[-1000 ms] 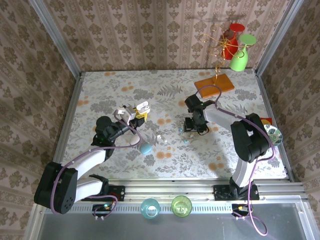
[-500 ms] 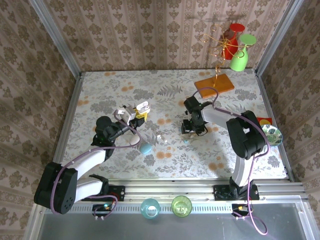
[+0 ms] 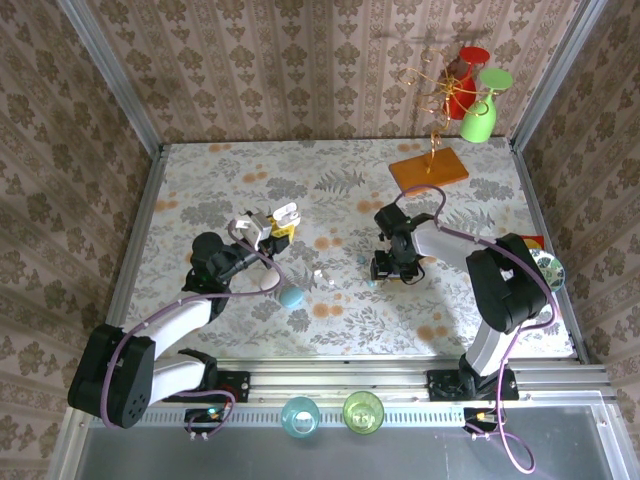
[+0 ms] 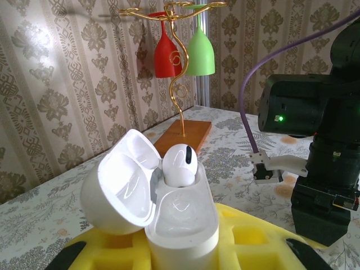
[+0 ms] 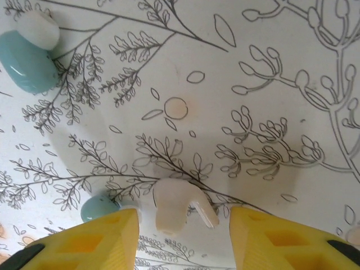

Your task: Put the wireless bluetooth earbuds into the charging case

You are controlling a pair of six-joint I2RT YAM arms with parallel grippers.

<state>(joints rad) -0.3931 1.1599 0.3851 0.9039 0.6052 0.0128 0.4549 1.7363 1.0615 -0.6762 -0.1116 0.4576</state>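
**Right jaws straddle the loose white earbud**

Left of the worktop's [image 3: 200, 180] middle, the left gripper [image 3: 276, 222] is clamped on the open charging case [image 4: 180, 225], which has one seated earbud [image 4: 180, 163] in it. Right of centre, the right gripper [image 5: 183, 225], the nearer arm, hangs with jaws apart. The loose white earbud [image 5: 173, 207] lies directly below, between its pads, with its stem angled across the gap. A teal earbud [image 5: 97, 207] lies just beside one pad.

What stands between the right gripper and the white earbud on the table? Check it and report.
Nothing visible. The white earbud lies on the table in the gap between the right gripper's open fingers. A teal earbud sits just outside one finger, not in the way.
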